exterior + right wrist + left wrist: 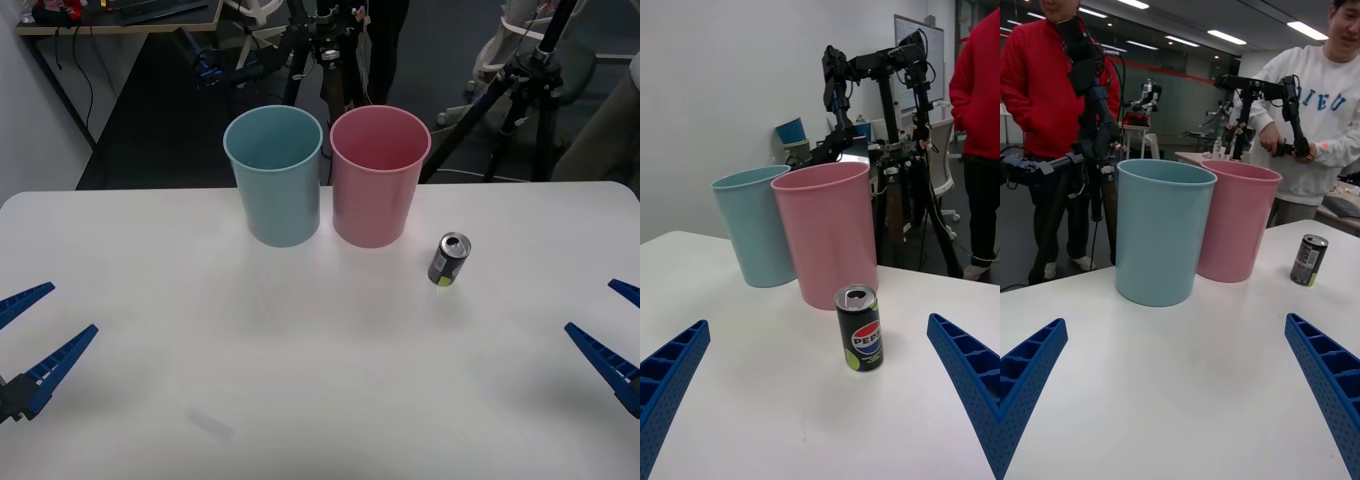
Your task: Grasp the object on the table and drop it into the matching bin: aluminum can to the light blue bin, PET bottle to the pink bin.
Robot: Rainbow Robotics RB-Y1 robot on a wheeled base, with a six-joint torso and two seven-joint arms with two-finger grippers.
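Small dark grey aluminium can (pixel 449 259) upright on white surface (pixel 300 400), just right of the tall pink plastic bin (pixel 378 176); tall light blue plastic bin (pixel 274 175) beside that. Left gripper (pixel 30 335) and right gripper (pixel 615 335) raised above surface edges, jaws open, holding nothing.

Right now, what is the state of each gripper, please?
Left gripper: open, holding nothing, raised over the wide white table.
Right gripper: open, holding nothing, apart from the small dark grey aluminum can.

Dark floor (pixel 150 110), black tripods (pixel 520 90), white wall (pixel 730 90), ceiling striplights (pixel 1225 36).
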